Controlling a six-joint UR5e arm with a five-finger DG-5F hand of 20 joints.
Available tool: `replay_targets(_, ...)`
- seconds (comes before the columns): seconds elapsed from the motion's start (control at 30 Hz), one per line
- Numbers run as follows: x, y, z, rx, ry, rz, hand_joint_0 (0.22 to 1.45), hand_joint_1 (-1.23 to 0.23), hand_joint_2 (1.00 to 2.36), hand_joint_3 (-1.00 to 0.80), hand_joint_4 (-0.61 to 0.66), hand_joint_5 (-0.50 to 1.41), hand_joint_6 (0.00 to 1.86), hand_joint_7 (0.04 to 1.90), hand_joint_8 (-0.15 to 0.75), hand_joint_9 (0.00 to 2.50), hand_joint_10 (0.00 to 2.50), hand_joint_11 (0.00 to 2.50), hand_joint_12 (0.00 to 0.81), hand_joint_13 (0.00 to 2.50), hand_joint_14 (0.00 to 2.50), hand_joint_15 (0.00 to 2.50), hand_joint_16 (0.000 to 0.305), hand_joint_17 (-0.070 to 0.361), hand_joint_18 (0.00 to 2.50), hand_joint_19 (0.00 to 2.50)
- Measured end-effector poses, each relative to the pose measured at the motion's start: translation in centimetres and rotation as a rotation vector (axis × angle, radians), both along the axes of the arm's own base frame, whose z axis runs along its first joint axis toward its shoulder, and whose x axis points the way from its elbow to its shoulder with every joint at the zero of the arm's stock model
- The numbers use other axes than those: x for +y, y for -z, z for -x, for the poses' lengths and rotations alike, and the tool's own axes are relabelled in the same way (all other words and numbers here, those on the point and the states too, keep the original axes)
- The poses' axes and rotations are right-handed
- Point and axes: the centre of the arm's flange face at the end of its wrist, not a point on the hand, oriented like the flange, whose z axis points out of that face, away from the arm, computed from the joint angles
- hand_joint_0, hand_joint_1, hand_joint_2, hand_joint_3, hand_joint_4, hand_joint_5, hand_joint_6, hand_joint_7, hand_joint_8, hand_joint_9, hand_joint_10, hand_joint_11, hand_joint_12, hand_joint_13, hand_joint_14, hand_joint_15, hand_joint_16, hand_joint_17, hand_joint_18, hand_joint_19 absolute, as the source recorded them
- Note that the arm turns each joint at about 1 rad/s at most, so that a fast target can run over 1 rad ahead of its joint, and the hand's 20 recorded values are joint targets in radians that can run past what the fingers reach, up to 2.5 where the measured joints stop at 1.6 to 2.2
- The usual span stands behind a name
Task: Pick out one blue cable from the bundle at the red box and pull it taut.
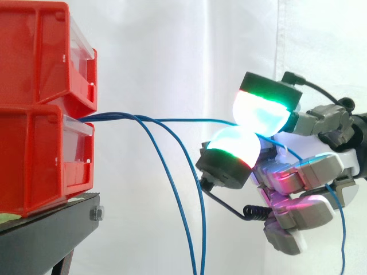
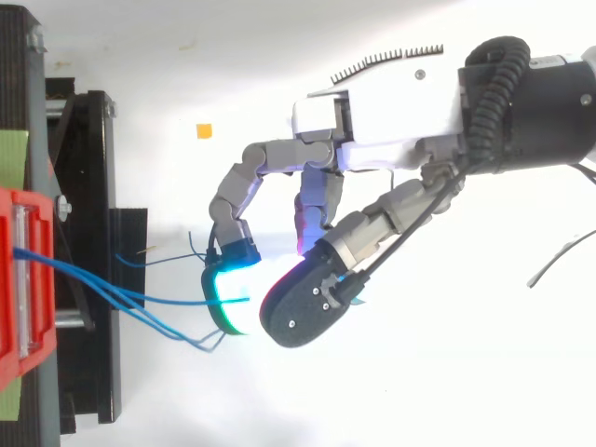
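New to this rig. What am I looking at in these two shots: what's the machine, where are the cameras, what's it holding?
It is a robot arm ending in a hand with fingers. The thick glowing pads are the fingers' own tips.

One picture is taken from the side, level with the work, with the arm entering from the right. The other looks down from above on the same scene.

At the left, two red bins are stacked on a black stand before a white curtain. A bundle of thin blue cables comes out of the lower bin's front. Most of them droop loose. One blue cable runs almost level to the hand, where two pads appear to pinch it.
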Motion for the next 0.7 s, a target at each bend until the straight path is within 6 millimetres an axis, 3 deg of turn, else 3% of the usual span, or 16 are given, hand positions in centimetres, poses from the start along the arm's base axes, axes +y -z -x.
replay_targets(0.33, -0.3, -1.9, 1.0, 0.011, -0.012, 0.05, 0.81, -0.76, 1.01, -0.37, -0.31, -0.17, 1.01, 0.99, 0.208, 1.48, 0.02, 1.2, 0.318, 1.27, 0.03, 0.91, 0.046, 0.105, 0.81, 0.81)
replay_targets(0.7, -0.8, 0.2, 1.9, 0.024, -0.011, 0.073, 0.81, -0.76, 1.01, -0.37, -0.32, -0.17, 1.01, 0.99, 0.212, 1.47, 0.02, 1.19, 0.317, 1.27, 0.03, 0.91, 0.047, 0.105, 0.81, 0.8)
